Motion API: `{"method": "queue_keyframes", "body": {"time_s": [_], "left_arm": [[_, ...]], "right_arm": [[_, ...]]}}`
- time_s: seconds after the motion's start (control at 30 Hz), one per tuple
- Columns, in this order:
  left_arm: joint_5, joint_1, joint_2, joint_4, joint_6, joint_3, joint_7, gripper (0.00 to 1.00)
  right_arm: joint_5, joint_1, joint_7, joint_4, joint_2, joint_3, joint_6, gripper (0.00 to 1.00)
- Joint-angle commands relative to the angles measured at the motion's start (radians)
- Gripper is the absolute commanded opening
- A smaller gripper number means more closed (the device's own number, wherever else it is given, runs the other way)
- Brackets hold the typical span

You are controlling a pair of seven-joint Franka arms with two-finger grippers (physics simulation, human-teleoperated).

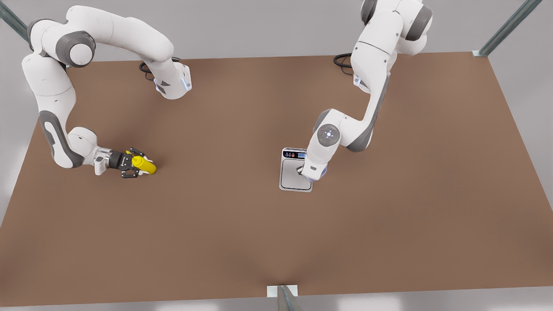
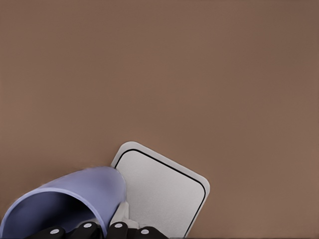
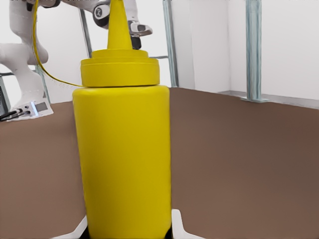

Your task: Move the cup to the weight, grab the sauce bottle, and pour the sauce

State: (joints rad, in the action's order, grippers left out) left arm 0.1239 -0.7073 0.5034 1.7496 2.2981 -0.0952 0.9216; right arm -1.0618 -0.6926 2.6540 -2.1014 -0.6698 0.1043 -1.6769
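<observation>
Sauce bottle (image 3: 122, 149): upright on the table (image 1: 389, 216), front view's left, clamped between the right gripper's (image 1: 135, 163) fingers. Cup (image 2: 75, 201): gripped by the left gripper (image 2: 97, 231) over the scale (image 1: 295, 175), mid-table; contact with the platform unclear.

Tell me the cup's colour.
Pale lavender-blue; the cup shows best in the left wrist view.

big brown table (image 1: 242, 233), flat kitchen scale, the weight (image 1: 295, 176), lying on it near the middle, yellow sauce bottle (image 1: 144, 164) standing on it toward the front view's left, well apart from the scale
</observation>
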Motion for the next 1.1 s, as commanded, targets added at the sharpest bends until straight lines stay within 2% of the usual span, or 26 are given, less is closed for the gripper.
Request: {"method": "queue_keyframes", "body": {"time_s": [0.0, 0.07, 0.13, 0.17, 0.23, 0.27, 0.3, 0.37, 0.43, 0.5, 0.63, 0.73, 0.77, 0.83, 0.87, 0.9, 0.93, 0.97, 1.0, 1.03, 1.07], "left_arm": [[0.049, -0.009, 0.007, -0.01, 0.001, -0.001, 0.009, 0.21], [0.048, -0.023, 0.017, -0.019, 0.006, 0.0, 0.033, 0.21], [0.046, -0.034, 0.037, -0.039, 0.006, -0.001, 0.051, 0.21], [0.046, -0.034, 0.035, -0.039, 0.003, -0.001, 0.051, 0.32], [0.045, -0.032, 0.035, -0.039, 0.0, -0.001, 0.048, 0.48], [0.046, -0.032, 0.035, -0.039, 0.0, -0.001, 0.051, 0.49], [0.046, -0.032, 0.035, -0.039, 0.0, -0.001, 0.052, 0.6], [0.048, -0.032, 0.037, -0.045, -0.002, -0.001, 0.054, 0.71], [0.048, -0.032, 0.037, -0.053, -0.002, -0.001, 0.068, 0.71], [0.046, -0.032, 0.032, -0.064, -0.019, -0.001, 0.069, 0.81], [0.043, -0.031, 0.02, -0.116, -0.129, -0.014, 0.049, 0.82], [0.049, -0.024, -0.045, -0.156, -0.272, -0.112, -0.098, 0.83], [0.062, -0.018, -0.08, -0.156, -0.336, -0.175, -0.196, 0.84], [0.137, -0.02, -0.132, -0.154, -0.491, -0.408, -0.549, 0.87], [0.138, -0.018, -0.134, -0.154, -0.52, -0.509, -0.679, 1.0], [0.152, -0.015, -0.144, -0.156, -0.571, -0.601, -0.762, 1.0], [0.161, 0.099, -0.194, -0.154, -0.592, -0.592, -0.855, 1.0], [0.122, 0.33, -0.267, -0.15, -0.617, -0.373, -0.886, 1.0], [0.016, 0.442, -0.316, -0.148, -0.628, -0.223, -0.879, 1.0], [-0.026, 0.61, -0.312, -0.182, -0.629, -0.008, -0.856, 1.0], [-0.039, 0.62, -0.299, -0.191, -0.626, 0.012, -0.845, 1.0]], "right_arm": [[-0.003, 0.001, -0.002, 0.003, 0.003, 0.002, 0.002, 0.59], [-0.006, 0.002, -0.061, 0.032, 0.029, 0.012, 0.008, 0.61], [0.005, 0.041, -0.202, 0.087, 0.119, 0.012, 0.009, 0.61], [0.011, 0.065, -0.256, 0.106, 0.162, 0.009, 0.003, 0.61], [0.026, 0.131, -0.362, 0.121, 0.246, 0.008, -0.052, 0.61], [0.042, 0.168, -0.44, 0.13, 0.282, 0.008, -0.084, 0.62], [0.043, 0.212, -0.502, 0.138, 0.306, 0.008, -0.129, 0.62], [0.059, 0.321, -0.603, 0.138, 0.36, 0.008, -0.247, 0.62], [0.098, 0.384, -0.637, 0.175, 0.366, 0.008, -0.311, 0.62], [0.145, 0.439, -0.733, 0.204, 0.374, 0.008, -0.356, 0.62], [0.226, 0.565, -0.852, 0.195, 0.418, 0.009, -0.489, 0.62], [0.319, 0.677, -1.019, 0.172, 0.457, 0.011, -0.615, 0.62], [0.356, 0.708, -1.069, 0.17, 0.463, 0.011, -0.65, 0.62], [0.46, 0.798, -1.241, 0.17, 0.47, 0.011, -0.727, 0.62], [0.551, 0.85, -1.355, 0.173, 0.47, 0.009, -0.765, 0.62], [0.635, 0.901, -1.471, 0.173, 0.47, 0.009, -0.799, 0.62], [0.741, 0.955, -1.614, 0.173, 0.47, 0.009, -0.825, 0.62], [0.832, 0.998, -1.717, 0.178, 0.47, 0.009, -0.827, 0.62], [0.95, 1.047, -1.833, 0.182, 0.469, 0.009, -0.83, 0.62], [1.046, 1.096, -1.916, 0.189, 0.458, 0.009, -0.85, 0.62], [1.115, 1.137, -1.944, 0.222, 0.428, 0.011, -0.848, 0.62]]}}
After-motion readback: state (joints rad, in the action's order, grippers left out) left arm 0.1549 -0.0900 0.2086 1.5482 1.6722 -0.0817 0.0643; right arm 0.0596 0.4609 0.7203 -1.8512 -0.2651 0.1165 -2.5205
